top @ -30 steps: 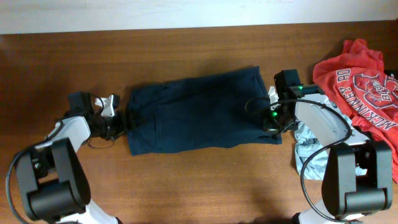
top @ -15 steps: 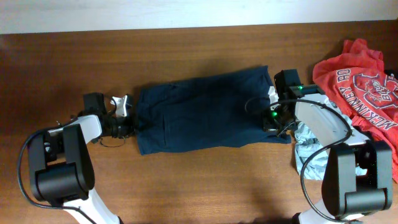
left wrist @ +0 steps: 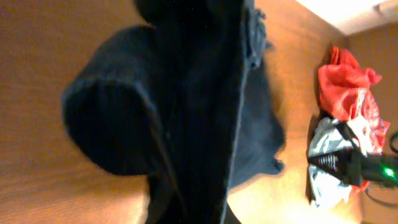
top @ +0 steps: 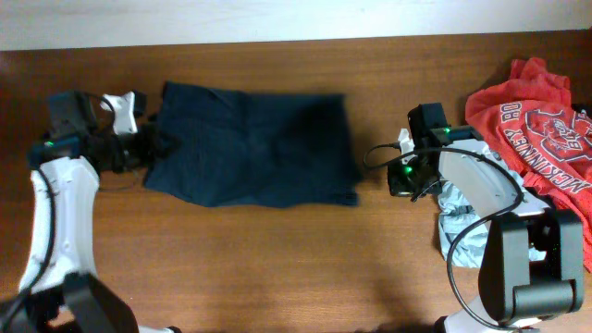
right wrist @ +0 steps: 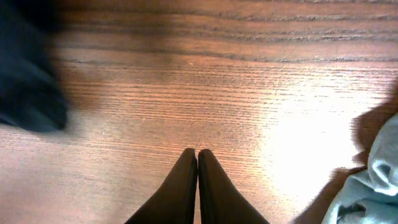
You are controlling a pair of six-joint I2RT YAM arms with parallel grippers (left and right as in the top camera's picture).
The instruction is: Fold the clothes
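Navy clothes with the left part lifted off the table, toward its far left corner, right hem stopping past the middle. Left edge bunched into the left end effector, clenched on the fabric. Right end effector well apart from the clothes, toward the right edge, fingers pressed together on nothing, over bare wood. Red shirt heaped at the far right corner. Pale cloth crumpled just in front of it.
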